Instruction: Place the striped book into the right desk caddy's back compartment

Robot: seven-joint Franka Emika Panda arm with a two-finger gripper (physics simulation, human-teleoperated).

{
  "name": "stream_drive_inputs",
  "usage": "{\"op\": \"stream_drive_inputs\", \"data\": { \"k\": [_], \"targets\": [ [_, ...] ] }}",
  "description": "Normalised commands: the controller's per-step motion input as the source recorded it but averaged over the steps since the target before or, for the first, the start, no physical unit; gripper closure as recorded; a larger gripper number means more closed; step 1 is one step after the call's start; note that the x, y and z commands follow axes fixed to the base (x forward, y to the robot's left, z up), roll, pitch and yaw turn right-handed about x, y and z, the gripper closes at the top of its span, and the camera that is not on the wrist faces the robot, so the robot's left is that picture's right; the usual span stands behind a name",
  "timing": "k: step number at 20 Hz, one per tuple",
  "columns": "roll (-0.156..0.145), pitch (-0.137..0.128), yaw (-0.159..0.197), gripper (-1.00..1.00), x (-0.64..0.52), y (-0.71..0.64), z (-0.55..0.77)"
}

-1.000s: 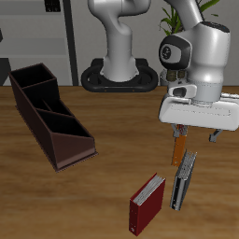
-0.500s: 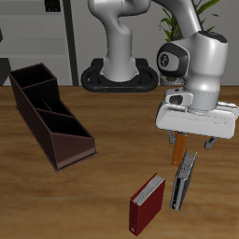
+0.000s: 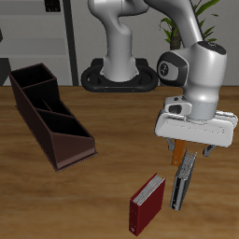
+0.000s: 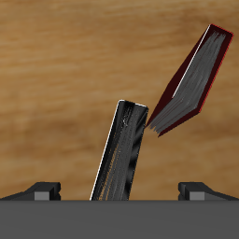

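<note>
The striped book [image 3: 181,183] lies on its edge on the wooden table near the front edge; in the wrist view [image 4: 121,149] its thin striped side shows. My gripper [image 3: 191,149] is open and empty, just above the book's far end. In the wrist view the gripper [image 4: 119,191] has one fingertip on each side of the book, apart from it. The right desk caddy [image 3: 49,112] is a long dark brown box far across the table. Its back compartment [image 3: 32,82] is the end section farthest back.
A red book [image 3: 147,203] with white page edges lies beside the striped book, nearer the front edge; it also shows in the wrist view [image 4: 191,79]. A thin orange book [image 3: 175,154] lies partly under my gripper. The robot base [image 3: 119,75] stands at the back.
My gripper has come down and slightly toward the table's front edge, closer to the striped book. The books and the caddy have not moved.
</note>
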Motion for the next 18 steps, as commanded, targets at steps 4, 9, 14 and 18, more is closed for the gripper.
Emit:
{"op": "stream_drive_inputs", "data": {
  "k": [4,9,14,18],
  "targets": [
    [-0.001,0.035,-0.023,-1.00,0.01,0.02,-0.21],
    [0.007,0.021,-0.003,-1.00,0.03,0.01,-0.18],
    [-0.003,0.031,0.000,-1.00,0.07,-0.04,-0.21],
    [0.005,0.035,0.002,-1.00,0.07,-0.02,-0.20]
  ]
}}
